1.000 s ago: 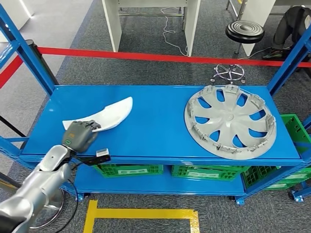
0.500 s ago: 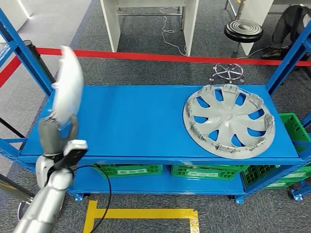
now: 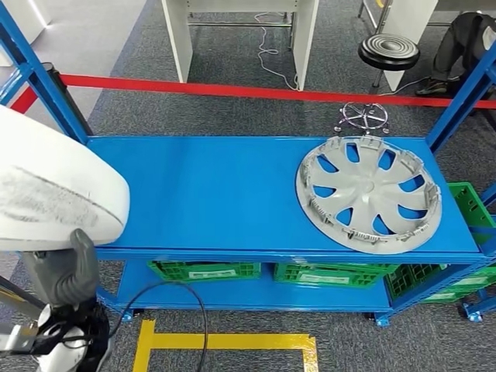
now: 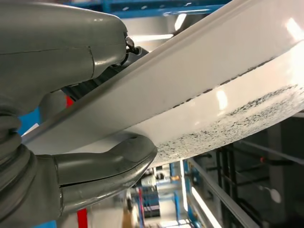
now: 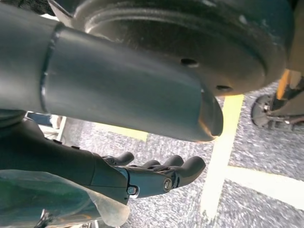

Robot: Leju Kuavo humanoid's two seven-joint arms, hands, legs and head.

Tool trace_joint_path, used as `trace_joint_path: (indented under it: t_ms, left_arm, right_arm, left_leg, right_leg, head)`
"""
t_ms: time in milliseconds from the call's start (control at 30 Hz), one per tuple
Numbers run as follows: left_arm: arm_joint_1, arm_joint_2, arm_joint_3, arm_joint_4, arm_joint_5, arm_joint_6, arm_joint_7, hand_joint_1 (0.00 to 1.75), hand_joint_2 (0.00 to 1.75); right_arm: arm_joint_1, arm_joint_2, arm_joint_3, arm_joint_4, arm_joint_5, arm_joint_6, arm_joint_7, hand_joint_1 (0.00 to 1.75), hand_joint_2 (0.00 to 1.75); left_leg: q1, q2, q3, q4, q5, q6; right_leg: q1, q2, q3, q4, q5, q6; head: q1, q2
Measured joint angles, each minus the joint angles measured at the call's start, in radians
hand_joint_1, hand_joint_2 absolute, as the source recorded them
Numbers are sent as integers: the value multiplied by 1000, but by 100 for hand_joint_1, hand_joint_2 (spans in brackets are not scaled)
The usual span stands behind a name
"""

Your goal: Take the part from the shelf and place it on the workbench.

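The white curved part (image 3: 53,194) is raised off the blue shelf (image 3: 222,194) and looms large at the left of the head view. My left hand (image 3: 61,271) grips it from below, thumb and fingers clamped on either face of the panel. In the left wrist view the part (image 4: 215,80) runs slantwise across the picture, with my left hand (image 4: 64,47) closed around its near end. My right hand (image 5: 143,175) hangs over the floor with its fingers stretched out and nothing in them.
A silver hubcap (image 3: 368,194) lies on the right half of the shelf top. Green crates (image 3: 204,270) sit on the lower level. Red tape (image 3: 234,89), white table legs (image 3: 181,31) and a black stool (image 3: 389,50) stand beyond; yellow floor marking (image 3: 228,341) lies in front.
My left hand has lifted the white part off the shelf and swung it up and toward the camera. The hubcap has not moved.
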Motion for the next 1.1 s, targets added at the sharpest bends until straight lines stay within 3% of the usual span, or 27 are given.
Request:
trace_joint_path:
  t_ms: [67, 100, 200, 233, 267, 300, 333, 400, 467, 567, 633, 700, 733, 767, 800, 867, 933, 967, 1033, 1067, 1100]
  left_arm:
    - [29, -8, -3, -23, 26, -22, 0, 175, 175]
    - [40, -11, -4, -33, 36, -30, 0, 175, 175]
    - [66, -19, -6, -47, 48, -43, 0, 175, 175]
    - [72, -21, -6, -49, 49, -45, 0, 175, 175]
    - [77, -22, -6, -51, 50, -46, 0, 175, 175]
    - [81, -23, -6, -53, 51, -47, 0, 175, 175]
    - [84, -24, -6, -55, 53, -50, 0, 175, 175]
    - [90, -30, -5, -58, 57, -66, 0, 175, 175]
    - [101, -38, -2, -61, 58, -91, 0, 175, 175]
    - [126, -49, 6, -63, 59, -114, 0, 175, 175]
    - [143, -54, 9, -63, 63, -119, 0, 175, 175]
    - [155, -57, 10, -63, 65, -120, 0, 175, 175]
    - [159, -59, 10, -63, 66, -120, 0, 175, 175]
    - [162, -60, 10, -63, 66, -120, 0, 175, 175]
    - [165, -61, 10, -63, 66, -120, 0, 175, 175]
    - [166, -63, 10, -63, 67, -121, 0, 175, 175]
    - [166, -65, 10, -63, 69, -123, 0, 175, 175]
    - [166, -65, 10, -63, 70, -124, 0, 175, 175]
    - [168, -67, 11, -63, 76, -126, 0, 175, 175]
    - [168, -69, 11, -63, 81, -126, 0, 175, 175]
    - [169, -73, 12, -62, 87, -126, 0, 175, 175]
  right_arm:
    - [1, 0, -5, 0, 0, -16, -22, 0, 0]
    - [1, 0, -6, 0, 0, -23, -32, 0, 0]
    - [1, 0, -10, 0, -1, -33, -49, 0, 0]
    - [2, 0, -10, 0, -1, -34, -51, 0, 0]
    - [4, 0, -10, 0, -1, -35, -51, 0, 0]
    - [5, 0, -10, 0, -1, -37, -53, 0, 0]
    - [5, 0, -10, 0, -1, -39, -57, 0, 0]
    - [4, 1, -12, 0, -2, -59, -81, 0, 0]
    - [2, 3, -16, 0, 2, -113, -128, 0, 0]
    - [2, 3, -25, 0, 4, -201, -196, 0, 0]
    - [1, 2, -35, 0, -9, -200, -209, 0, 0]
    - [-1, -1, -50, 0, -29, -168, -205, 0, 0]
    - [0, -3, -57, 0, -35, -156, -202, 0, 0]
    - [1, -4, -63, 0, -39, -149, -201, 0, 0]
    - [1, -5, -68, 0, -41, -146, -200, 0, 0]
    - [0, -6, -78, 0, -50, -139, -200, 0, 0]
    - [-2, -6, -89, 0, -66, -131, -197, 0, 0]
    - [-2, -7, -96, 0, -74, -128, -192, 0, 0]
    - [-1, -8, -108, 0, -84, -129, -175, 0, 0]
    - [0, -11, -115, 0, -85, -133, -160, 0, 0]
    - [1, -14, -120, 0, -85, -138, -142, 0, 0]
  left_leg:
    - [4, 4, 1, -14, 14, 11]
    - [7, 7, 1, -21, 21, 16]
    - [10, 11, -10, -25, 30, 23]
    - [11, 12, -14, -24, 32, 21]
    - [12, 13, -17, -21, 33, 19]
    - [15, 13, -20, -18, 34, 17]
    - [18, 12, -23, -12, 33, 12]
    - [19, 11, -34, 3, 31, -3]
    - [15, 9, -46, 16, 34, -20]
    - [18, 8, -56, 29, 26, -37]
    - [20, 8, -83, 98, -41, -43]
    - [19, 8, -122, 229, -128, -43]
    - [18, 8, -133, 281, -151, -41]
    - [16, 8, -128, 303, -155, -37]
    - [13, 8, -105, 284, -138, -31]
    - [4, 8, -17, 149, -86, -9]
    - [-5, 8, 56, 22, -62, 5]
    - [-9, 8, 68, -5, -62, 7]
    - [-13, 8, 62, -15, -47, 8]
    - [-12, 10, 55, -21, -36, 12]
    - [-9, 11, 45, -26, -21, 17]
  right_leg:
    - [-1, -1, -9, 11, -14, 7]
    - [-1, -1, -23, 40, -38, 9]
    - [-4, -3, -101, 226, -137, 18]
    - [-5, -3, -118, 272, -149, 22]
    - [-7, -4, -118, 281, -141, 25]
    - [-10, -5, -98, 249, -114, 29]
    - [-13, -7, -62, 184, -78, 33]
    - [-15, -7, 6, 64, -40, 37]
    - [-14, -3, 21, 31, -42, 27]
    - [-13, -3, -1, 36, -32, -4]
    - [-10, -7, -19, 34, -18, -26]
    - [-3, -11, -38, 35, -2, -38]
    - [2, -13, -50, 35, 6, -41]
    - [6, -15, -60, 36, 14, -43]
    - [11, -16, -70, 36, 22, -44]
    - [18, -15, -86, 36, 38, -44]
    - [21, -15, -96, 35, 54, -38]
    - [20, -15, -98, 34, 62, -33]
    - [17, -17, -100, 28, 79, -20]
    - [16, -16, -105, 29, 78, -15]
    - [16, -14, -115, 39, 59, -10]
  head:
    - [1, 0]
    - [4, 0]
    - [9, 0]
    - [9, 0]
    - [9, 0]
    - [9, 0]
    - [9, 0]
    - [13, 0]
    - [15, 0]
    - [11, 0]
    - [6, 0]
    - [2, 0]
    - [0, 0]
    - [0, 0]
    - [0, 0]
    - [0, 0]
    - [1, 0]
    - [0, 0]
    - [-1, 0]
    - [-2, 0]
    - [-1, 0]
